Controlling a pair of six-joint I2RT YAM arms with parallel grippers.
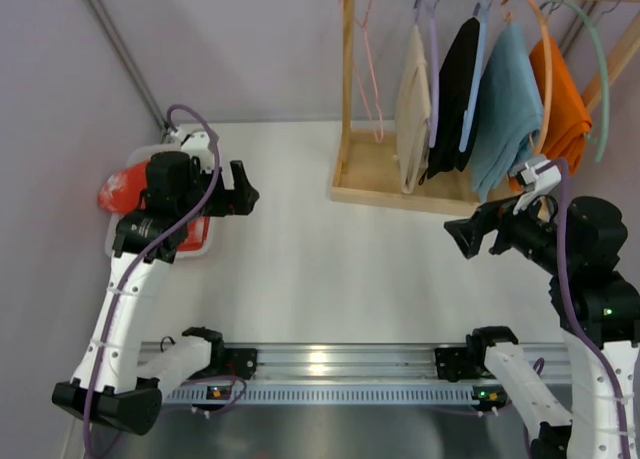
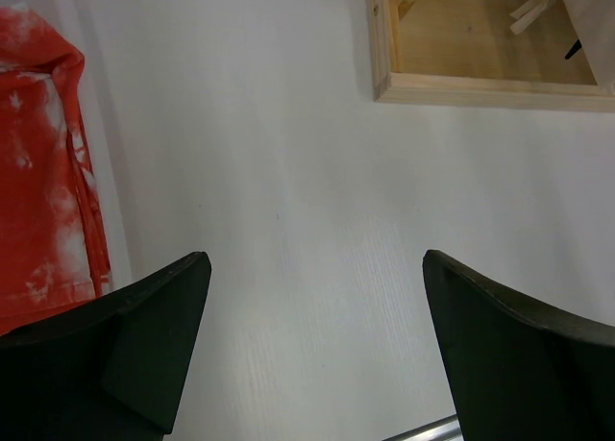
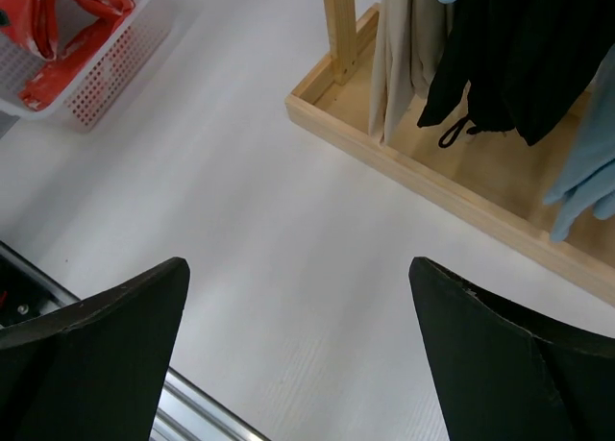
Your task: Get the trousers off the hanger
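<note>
The white table (image 1: 320, 269) carries a wooden rack (image 1: 347, 89) at 1 o'clock. The trousers (image 1: 412, 109) hang there, long axis straight down, black garment (image 1: 455, 99) touching at 3 o'clock. They drape the lavender hanger (image 1: 434, 69). Right gripper (image 1: 462, 239), jaws spread, sits at their 5 o'clock, well apart. Left gripper (image 1: 243, 187), also spread, sits at 8 o'clock.

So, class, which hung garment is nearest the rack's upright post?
The cream trousers on the purple hanger; the black garment, blue cloth and orange cloth hang further from the post.
</note>
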